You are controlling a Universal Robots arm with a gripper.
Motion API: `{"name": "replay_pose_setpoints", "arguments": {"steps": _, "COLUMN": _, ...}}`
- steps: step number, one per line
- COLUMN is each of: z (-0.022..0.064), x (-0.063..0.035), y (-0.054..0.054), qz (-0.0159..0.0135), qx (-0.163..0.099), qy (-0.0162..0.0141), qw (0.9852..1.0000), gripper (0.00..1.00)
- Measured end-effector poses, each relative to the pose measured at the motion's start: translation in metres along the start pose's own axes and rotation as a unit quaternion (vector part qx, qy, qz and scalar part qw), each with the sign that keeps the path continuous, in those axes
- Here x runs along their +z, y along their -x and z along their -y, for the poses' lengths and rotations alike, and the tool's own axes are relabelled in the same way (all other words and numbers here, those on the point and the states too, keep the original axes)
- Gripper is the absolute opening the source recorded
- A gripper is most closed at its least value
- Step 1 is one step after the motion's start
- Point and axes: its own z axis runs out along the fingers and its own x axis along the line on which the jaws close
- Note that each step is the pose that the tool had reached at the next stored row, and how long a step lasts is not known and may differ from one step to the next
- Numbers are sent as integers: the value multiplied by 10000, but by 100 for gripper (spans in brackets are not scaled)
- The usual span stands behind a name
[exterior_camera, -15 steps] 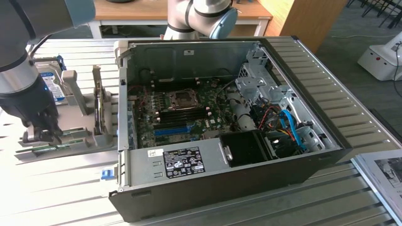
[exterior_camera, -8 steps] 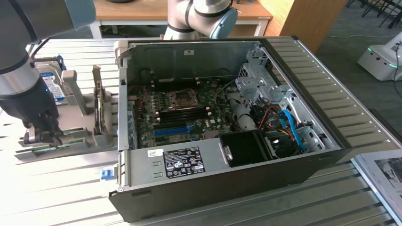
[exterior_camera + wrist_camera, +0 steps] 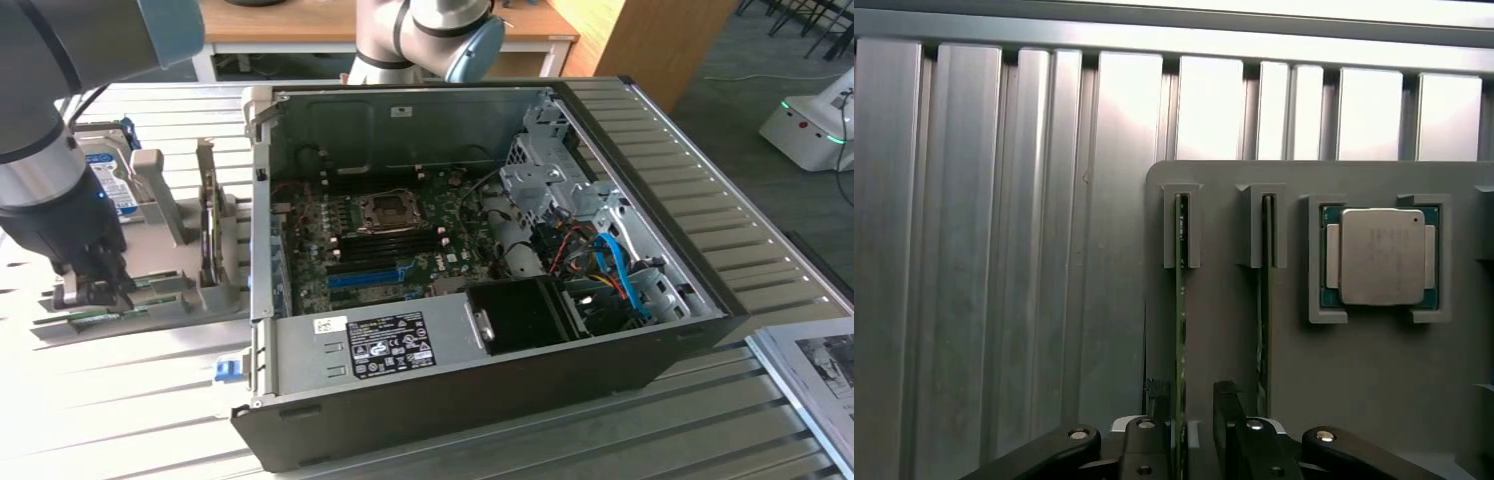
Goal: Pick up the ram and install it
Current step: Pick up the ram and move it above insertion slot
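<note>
Gripper: nearest the wrist camera. The jaws are spread wide and hold nothing, and the black fingers straddle one end of a board standing on edge.
Ram: a thin green stick, upright on its long edge in a slot of the holder. Its near end sits between the fingers. One finger is close beside it, though contact cannot be told; the other stands clear with a visible gap.
Second stick: stands in the neighbouring slot, parallel to the ram and outside the fingers.
Holder: a grey block lying on the bench near the edge at the exterior view's left.
Processor chip: a silver square lying flat in a recess of the holder, beside the second stick.
Bench: slatted aluminium, bare alongside the holder.
Arm: comes down over the holder at the exterior view's left.
Hard drive: has a blue-white label and stands upright behind the arm.
Computer case: lies open mid-bench, right beside the holder.
Motherboard: lies flat inside the case.
Blue slot: a long slot on the motherboard, towards the front of the case.
</note>
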Motion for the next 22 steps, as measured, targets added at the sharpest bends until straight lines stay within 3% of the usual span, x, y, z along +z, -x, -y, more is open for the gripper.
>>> {"name": "replay_pose_setpoints", "arguments": {"steps": 22, "z": 0, "x": 63, "y": -12, "qz": 0, "qx": 0, "qy": 0, "qw": 10000, "gripper": 31}}
